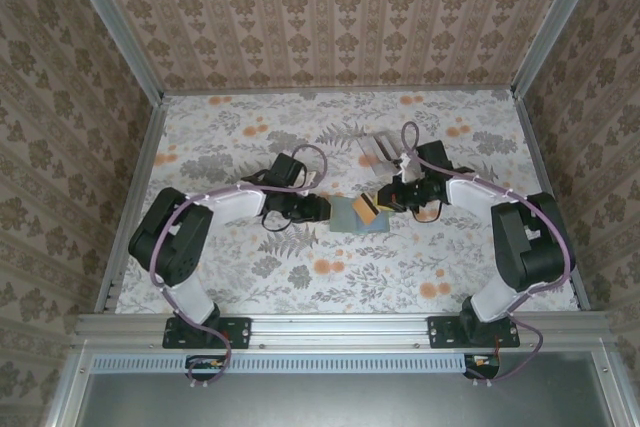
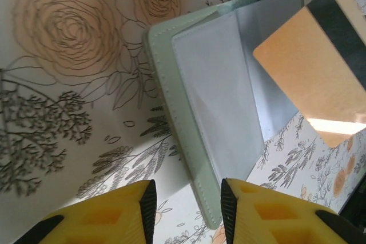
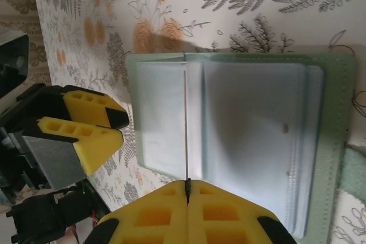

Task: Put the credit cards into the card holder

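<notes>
Right gripper (image 3: 187,182) pinches a tan credit card (image 2: 309,67) above the open card holder (image 2: 211,112); left gripper (image 2: 187,194) spread at its edge

The tablecloth (image 1: 250,277) is white, printed with grey ferns and leaves and scattered orange blossoms. The walls carry beige wallpaper (image 1: 330,17) with a brown damask motif in rows. The card holder (image 3: 337,141) is muted green, its inner pockets a cloudy grey-white. The credit card (image 2: 309,67) is golden orange with a dark band near one end. The fingers (image 2: 274,215) of the left gripper (image 2: 186,204) and the right gripper (image 3: 187,190) are bright yellow with black trim. The left arm (image 1: 235,202) and right arm (image 1: 480,195) are black with white links and purple cables (image 1: 153,247).
</notes>
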Robot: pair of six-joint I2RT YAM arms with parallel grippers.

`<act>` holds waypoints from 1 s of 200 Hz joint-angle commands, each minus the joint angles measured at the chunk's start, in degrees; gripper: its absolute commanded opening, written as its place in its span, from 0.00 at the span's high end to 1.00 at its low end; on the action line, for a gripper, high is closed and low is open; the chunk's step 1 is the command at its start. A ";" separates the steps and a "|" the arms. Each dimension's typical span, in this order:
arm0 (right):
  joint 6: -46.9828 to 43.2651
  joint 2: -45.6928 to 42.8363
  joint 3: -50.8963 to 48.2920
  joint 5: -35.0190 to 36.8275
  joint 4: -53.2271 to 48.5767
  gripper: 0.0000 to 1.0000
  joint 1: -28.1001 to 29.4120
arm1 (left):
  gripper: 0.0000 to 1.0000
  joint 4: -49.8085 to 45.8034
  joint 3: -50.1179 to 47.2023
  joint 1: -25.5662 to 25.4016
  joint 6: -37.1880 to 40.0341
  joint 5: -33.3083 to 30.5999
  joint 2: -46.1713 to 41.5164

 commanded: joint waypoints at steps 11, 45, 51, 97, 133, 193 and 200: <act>1.02 2.25 -2.50 -2.58 4.53 1.00 -0.06 | 0.67 0.25 1.87 -0.92 -0.75 -0.44 1.98; 2.24 3.70 -4.00 -3.00 7.63 1.00 -0.12 | 0.87 -1.71 2.59 -1.04 0.21 -1.44 3.00; 2.27 3.93 -4.10 -3.28 8.13 1.00 -0.19 | 0.89 -1.79 2.48 -1.00 0.35 -1.62 3.27; 4.07 3.52 -6.53 -2.48 12.15 1.00 -0.11 | 0.95 -3.51 2.74 -0.86 1.21 -3.80 4.07; 6.27 5.16 -8.48 -3.42 17.91 1.00 -0.03 | 0.96 -5.40 3.44 -0.66 2.30 -4.92 4.76; 8.21 8.21 -9.20 -3.89 24.62 1.00 0.07 | 0.97 -7.42 4.77 -0.34 3.80 -5.61 5.66; 9.16 8.22 -9.32 -3.78 25.64 1.00 0.13 | 0.97 -7.28 4.64 -0.34 3.66 -5.50 5.50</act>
